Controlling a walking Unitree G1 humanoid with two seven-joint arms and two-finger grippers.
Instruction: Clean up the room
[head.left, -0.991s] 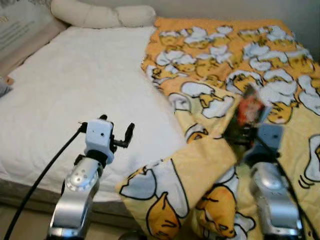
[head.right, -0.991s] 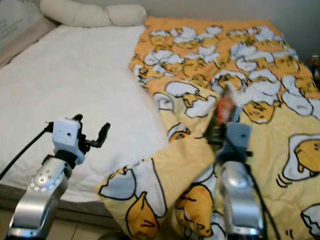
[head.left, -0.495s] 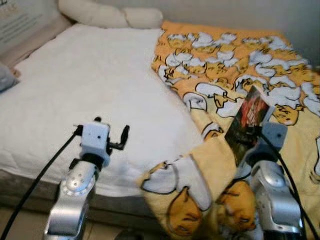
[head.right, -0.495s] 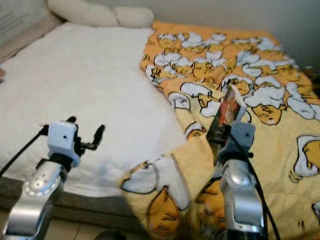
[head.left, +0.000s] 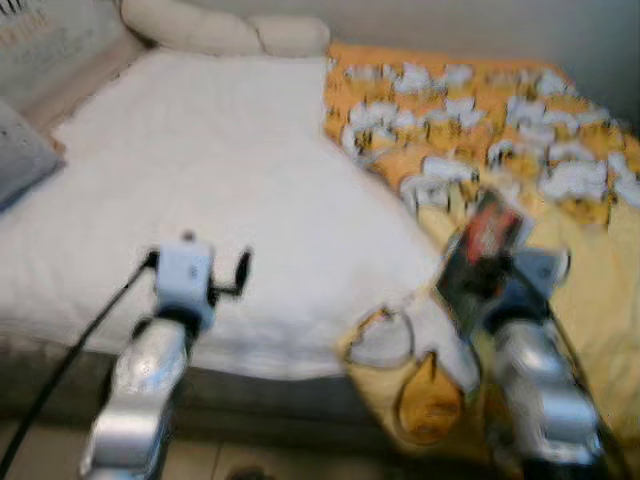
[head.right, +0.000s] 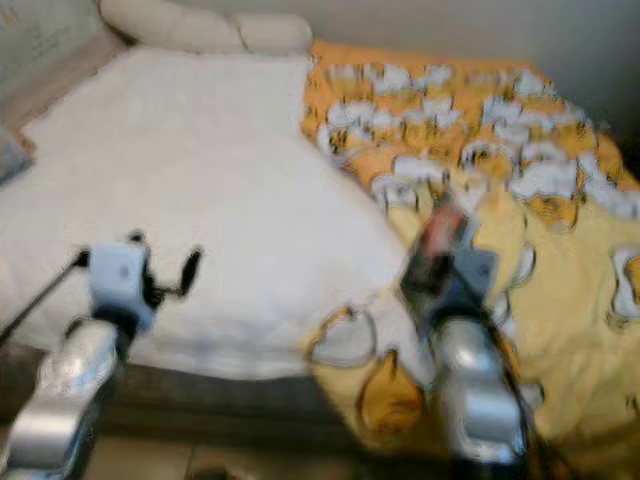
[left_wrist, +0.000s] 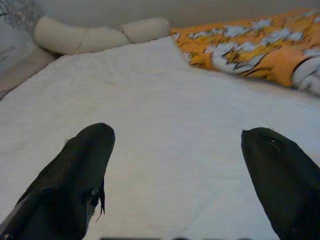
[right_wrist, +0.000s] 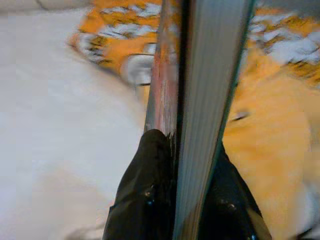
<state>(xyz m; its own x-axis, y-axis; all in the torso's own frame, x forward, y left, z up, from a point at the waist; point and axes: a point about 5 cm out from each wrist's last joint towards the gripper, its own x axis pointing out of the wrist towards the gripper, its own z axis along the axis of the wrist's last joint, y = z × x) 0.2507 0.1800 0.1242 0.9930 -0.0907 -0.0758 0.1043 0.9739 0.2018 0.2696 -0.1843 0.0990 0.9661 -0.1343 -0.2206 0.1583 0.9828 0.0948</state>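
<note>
White sheet (head.left: 230, 190) covers most of the bed, w/ a yellow-orange quilt (head.left: 480, 130) printed w/ white-and-yellow cartoon shapes bunched over the robot's right half and hanging off the near edge. Head views are blurred. Right gripper (right_wrist: 182, 165) is clamped on a thin book (head.left: 480, 255) w/ a dark red-and-black cover, held up on edge above the quilt near the fold where quilt meets sheet; in the right wrist view both black fingers (right_wrist: 145, 190) press flat against either side of it, cover on one side, grey page edge (right_wrist: 210, 75) on the other. Left gripper (left_wrist: 177, 165) is held out over the bare sheet near the bed's front edge, fingers (left_wrist: 75, 175) spread wide apart w/ nothing between them. Long cream pillow (left_wrist: 95, 35) lies along the far end of the bed by the wall. Grey cushion (head.left: 25, 155) sits at the sheet's left edge.
</note>
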